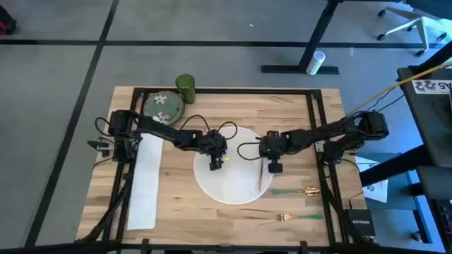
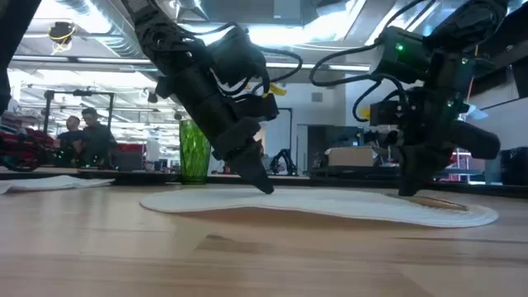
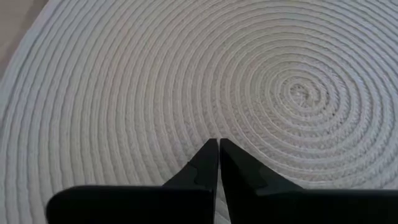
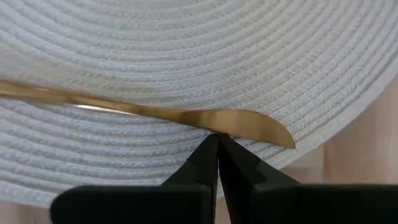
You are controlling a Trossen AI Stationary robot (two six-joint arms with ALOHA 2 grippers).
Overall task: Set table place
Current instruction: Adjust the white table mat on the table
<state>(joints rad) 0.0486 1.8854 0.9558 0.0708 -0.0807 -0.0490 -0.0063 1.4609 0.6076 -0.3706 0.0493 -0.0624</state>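
We note both grippers closed and empty: left gripper [image 1: 215, 164] over the woven round placemat [image 1: 233, 185] at table [image 1: 282, 113] centre, right gripper [image 4: 217, 142] tip-down against the gold knife [image 4: 186, 116] lying on the mat's right edge. We judge the knife thin, stiff and slippery, lying flat; best pinched across its handle, maybe after sliding it off the soft mat.

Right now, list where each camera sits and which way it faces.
High view: overhead, straight down on the table; both arms show.
Low view: tabletop height, level across the round woven placemat into the room; both arms descend.
Left wrist view: on the left arm, facing the placemat; left gripper shut.
Right wrist view: on the right arm, facing a gold knife on the placemat's edge; right gripper shut.
All four share the placemat.
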